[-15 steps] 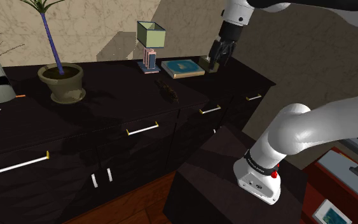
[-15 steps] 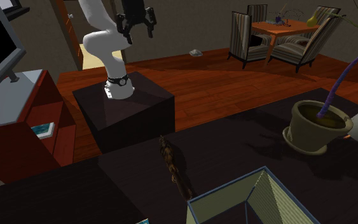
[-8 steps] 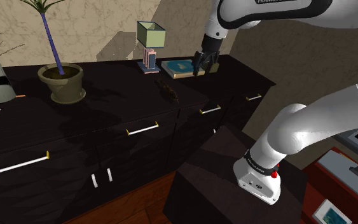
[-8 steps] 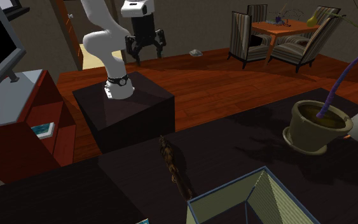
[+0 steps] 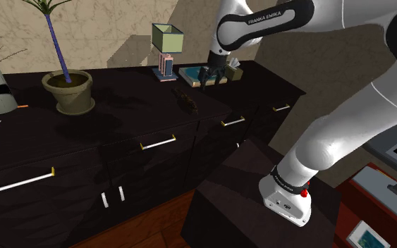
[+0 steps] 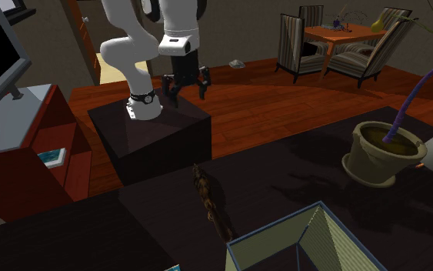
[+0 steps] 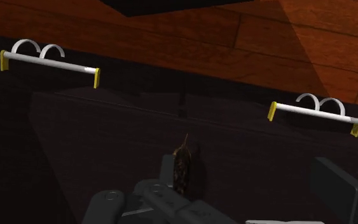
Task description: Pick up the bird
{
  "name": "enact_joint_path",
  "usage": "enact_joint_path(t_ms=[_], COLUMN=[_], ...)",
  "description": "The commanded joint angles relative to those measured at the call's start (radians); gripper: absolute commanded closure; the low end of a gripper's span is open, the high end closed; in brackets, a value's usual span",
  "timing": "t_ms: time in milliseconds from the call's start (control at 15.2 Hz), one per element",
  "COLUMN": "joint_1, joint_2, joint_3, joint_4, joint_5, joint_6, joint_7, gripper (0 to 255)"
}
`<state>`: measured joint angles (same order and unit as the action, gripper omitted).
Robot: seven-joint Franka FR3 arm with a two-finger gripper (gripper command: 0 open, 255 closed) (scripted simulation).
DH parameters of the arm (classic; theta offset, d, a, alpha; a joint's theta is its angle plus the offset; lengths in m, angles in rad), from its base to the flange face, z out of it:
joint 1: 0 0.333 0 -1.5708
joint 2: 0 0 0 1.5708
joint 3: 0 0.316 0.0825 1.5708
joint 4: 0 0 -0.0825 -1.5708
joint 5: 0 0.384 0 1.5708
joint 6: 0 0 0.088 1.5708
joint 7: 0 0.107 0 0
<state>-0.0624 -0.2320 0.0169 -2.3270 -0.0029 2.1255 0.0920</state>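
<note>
Bird (image 5: 187,100), slim and mottled brown, lies on smooth dark dresser (image 5: 119,118).

The bird (image 5: 187,99), a small, slim figure mottled dark brown and black, rests on the dark cabinet top (image 5: 119,123) just above the centre of my shoulder view, close to the top's front edge. In the second exterior view the bird (image 6: 204,189) sits a little left of centre in the lower half of the frame, its long body running toward the bottom edge. My wrist camera shows the bird (image 7: 184,167) as a narrow brown sliver on the same dark surface, untouched; upright or on its side, I cannot tell.
</note>
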Motion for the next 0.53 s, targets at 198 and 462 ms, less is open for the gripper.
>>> enact_joint_path(t_ms=[198, 462], joint_1=[-0.016, -0.023], joint_2=[0.194, 0.342], joint_3=[0.000, -0.009], joint_4=[0.084, 0.174], joint_5=[-0.045, -0.085], joint_6=[0.123, 0.190], joint_7=[0.047, 0.086], gripper=[0, 0])
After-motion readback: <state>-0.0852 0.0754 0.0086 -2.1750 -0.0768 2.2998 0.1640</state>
